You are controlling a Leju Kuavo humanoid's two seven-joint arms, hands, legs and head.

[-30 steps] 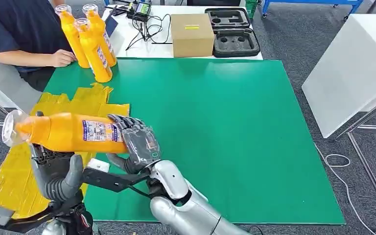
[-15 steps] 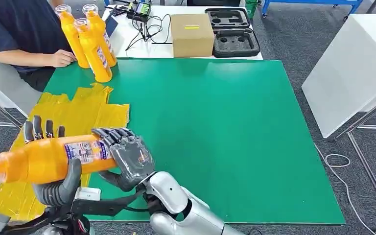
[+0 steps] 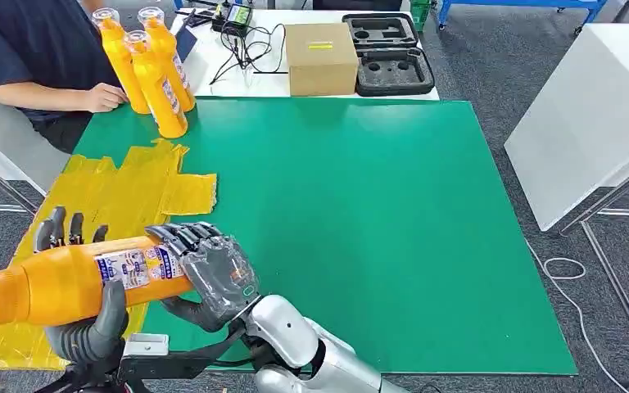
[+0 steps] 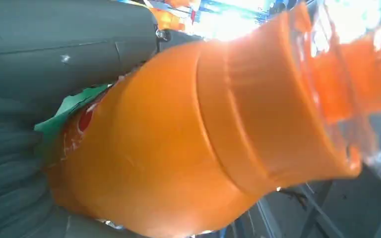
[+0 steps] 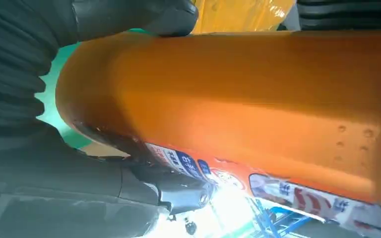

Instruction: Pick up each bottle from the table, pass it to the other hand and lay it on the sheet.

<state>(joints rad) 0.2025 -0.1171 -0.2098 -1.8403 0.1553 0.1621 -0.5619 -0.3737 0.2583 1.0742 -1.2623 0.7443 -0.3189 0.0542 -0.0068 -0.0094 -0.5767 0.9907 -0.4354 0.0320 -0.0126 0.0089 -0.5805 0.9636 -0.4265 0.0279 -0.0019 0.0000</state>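
Bottle (image 3: 82,277), orange, lying crosswise at 7 o'clock over yellow sheet (image 3: 123,192); long axis 3-to-9, neck at 9. Clasped both ends: left hand (image 3: 82,323) beneath body, right hand (image 3: 209,270) wrapping base. Handover midway, judged.

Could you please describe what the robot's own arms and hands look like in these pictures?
Both arms are glossy silver with rounded shells. The right hand is dark grey with black segmented fingers; the left hand has a thick grey thumb. Thin black cables run near the right wrist.
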